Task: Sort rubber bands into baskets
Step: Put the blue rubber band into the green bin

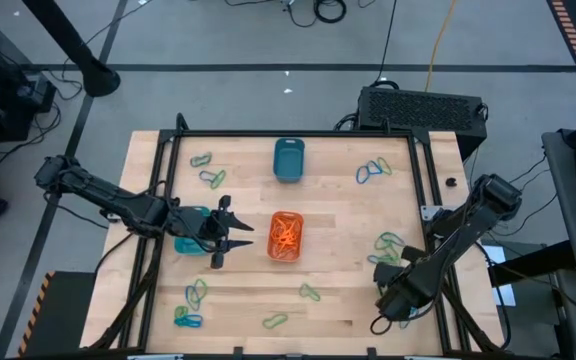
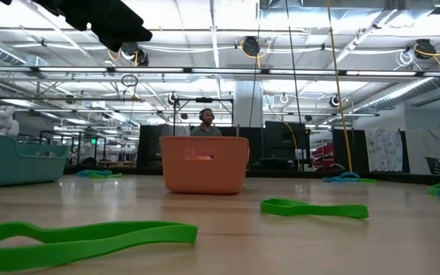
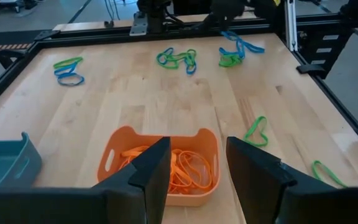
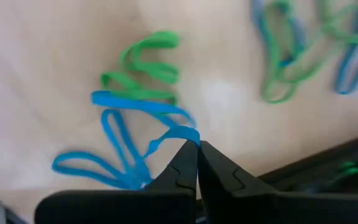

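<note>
Pale wooden boards fill the middle of the high view, framed by a black rail. An orange basket sits at centre with orange bands piled inside; a dark teal basket stands above it, and a turquoise basket at centre left is largely hidden under the left gripper, whose fingers are held apart and empty. Loose bands are scattered at upper left, upper right, lower left and lower middle.

At lower right of the high view, the right gripper is seen closed, its tips pinched on a fold of a blue band. Only a thin fold appears to be caught, so it could slip out on lifting. A green band lies against the blue one, seemingly overlapped, and could be dragged up with it and dropped into the wrong basket. More bands lie near and could be snagged.
</note>
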